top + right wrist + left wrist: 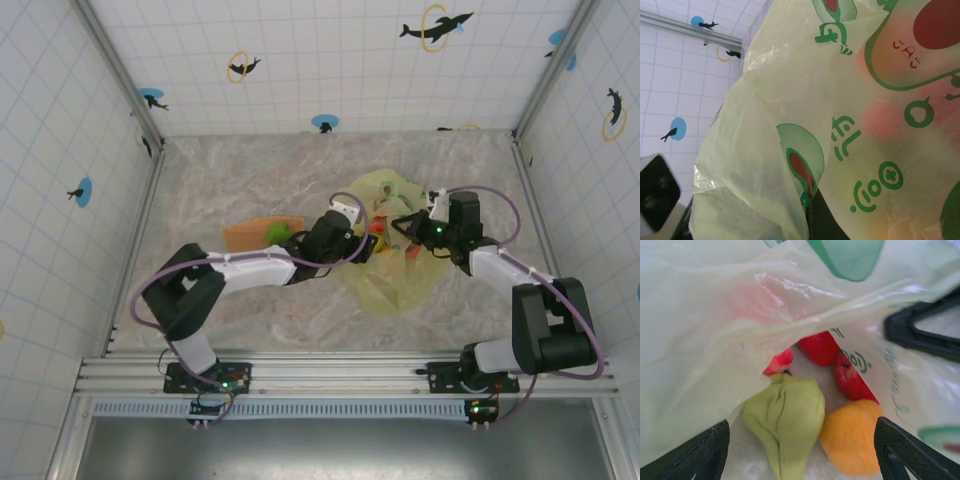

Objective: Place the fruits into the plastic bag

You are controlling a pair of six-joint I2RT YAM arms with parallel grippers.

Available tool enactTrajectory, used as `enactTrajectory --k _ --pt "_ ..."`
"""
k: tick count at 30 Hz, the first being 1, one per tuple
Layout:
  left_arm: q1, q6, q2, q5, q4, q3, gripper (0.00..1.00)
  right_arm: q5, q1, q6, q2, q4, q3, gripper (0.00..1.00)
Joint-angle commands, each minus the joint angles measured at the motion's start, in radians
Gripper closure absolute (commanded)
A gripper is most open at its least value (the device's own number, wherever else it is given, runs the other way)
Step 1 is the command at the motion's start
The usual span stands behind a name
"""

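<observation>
The plastic bag (pixel 392 280) lies right of centre, yellow-green with avocado prints. My right gripper (pixel 408 226) is shut on the bag's rim, and the film (pixel 790 100) bunches over its dark fingers (pixel 826 220). My left gripper (pixel 368 246) reaches into the bag's mouth, and its jaws stand open. Inside the bag (pixel 700 340), a green pear-shaped fruit (pixel 785 425) lies between the open fingers (pixel 902 450), untouched by either. An orange fruit (pixel 852 437) rests against it. Three red fruits (pixel 819 347) lie just beyond. Another green fruit (pixel 277 232) sits on the plate.
A flat orange plate (pixel 250 236) lies left of the bag, under my left forearm. White tiled walls close in the marbled table (pixel 250 170) on three sides. The metal rail (pixel 330 372) with both arm bases runs along the near edge.
</observation>
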Motion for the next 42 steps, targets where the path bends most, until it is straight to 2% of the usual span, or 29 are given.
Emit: enactTrajectory --k 1,10,20,27,36,42 --pt "0.001 0.073 -0.110 0.031 -0.011 -0.065 0.24 -0.004 -0.008 -0.014 -0.023 0.004 0.020 1.00" --pt "0.064 0.120 -0.379 -0.009 -0.078 -0.212 0.24 -0.010 -0.012 -0.003 -0.012 0.036 0.001 1.00" --pt "0.157 0.081 -0.525 -0.043 -0.128 -0.285 0.23 -0.010 -0.010 -0.001 -0.016 0.033 0.005 1.00" --pt "0.226 0.015 -0.569 -0.057 -0.174 -0.294 0.22 -0.002 -0.004 0.001 -0.025 0.025 0.018 1.00" --pt "0.337 -0.031 -0.608 -0.126 -0.316 -0.268 0.20 0.030 0.022 -0.006 -0.055 -0.020 0.057 1.00" --pt "0.409 -0.068 -0.548 -0.134 -0.372 -0.261 0.15 0.063 0.058 -0.007 -0.077 -0.041 0.099 1.00"
